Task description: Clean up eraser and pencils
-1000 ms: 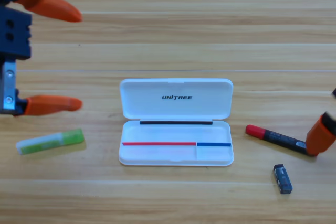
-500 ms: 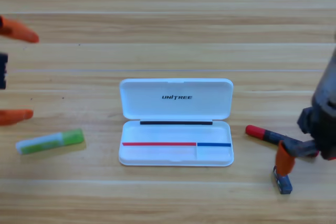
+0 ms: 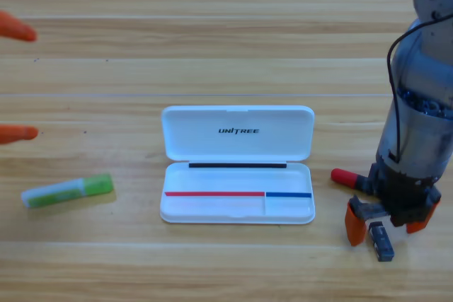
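The eraser (image 3: 381, 240), a small dark block, lies on the table at the lower right. My right gripper (image 3: 387, 225) points down just above it, open, with one orange jaw on each side of the eraser's upper end. The black marker (image 3: 345, 176) shows only its red cap and a short piece of barrel; the rest is hidden under the right arm. The light-green stick (image 3: 67, 191) lies at the lower left. My left gripper (image 3: 15, 80) waits at the left edge, open, only its orange tips showing.
The white UNITREE case (image 3: 237, 119) lies open in the middle of the table, lid folded back, tray towards the front. The grey right arm (image 3: 421, 104) stands tall over the right side.
The right arm has swung in from the right edge and lowered its gripper over the eraser, covering most of the marker. The left gripper has drawn back further to the left edge.
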You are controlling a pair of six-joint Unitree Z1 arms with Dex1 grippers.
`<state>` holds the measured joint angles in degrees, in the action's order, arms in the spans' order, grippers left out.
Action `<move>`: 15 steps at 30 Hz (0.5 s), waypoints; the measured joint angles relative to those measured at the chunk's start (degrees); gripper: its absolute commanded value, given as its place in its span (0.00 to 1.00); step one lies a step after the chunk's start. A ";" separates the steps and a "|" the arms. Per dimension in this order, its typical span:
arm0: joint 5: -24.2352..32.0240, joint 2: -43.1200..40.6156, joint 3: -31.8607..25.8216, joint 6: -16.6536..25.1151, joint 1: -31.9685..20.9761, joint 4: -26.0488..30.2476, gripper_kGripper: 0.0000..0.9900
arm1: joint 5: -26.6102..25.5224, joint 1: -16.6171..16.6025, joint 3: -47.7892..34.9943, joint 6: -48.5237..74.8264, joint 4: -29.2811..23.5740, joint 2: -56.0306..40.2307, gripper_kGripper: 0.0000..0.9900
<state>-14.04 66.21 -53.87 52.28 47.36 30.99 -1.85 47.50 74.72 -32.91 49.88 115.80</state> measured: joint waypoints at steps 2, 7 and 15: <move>3.17 2.11 -2.80 -0.52 -2.58 2.57 0.97 | -0.61 0.12 0.00 -0.17 0.00 0.55 0.82; 8.45 9.47 -6.82 0.08 -9.42 7.25 0.96 | -0.68 0.39 0.02 -0.63 -0.34 1.90 0.59; 15.04 21.15 -13.37 0.81 -19.01 14.39 0.93 | -0.68 0.53 0.01 -0.55 -1.06 1.92 0.09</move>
<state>1.00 87.36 -67.24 53.09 28.35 45.39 -2.53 48.03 74.74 -33.46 48.82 117.72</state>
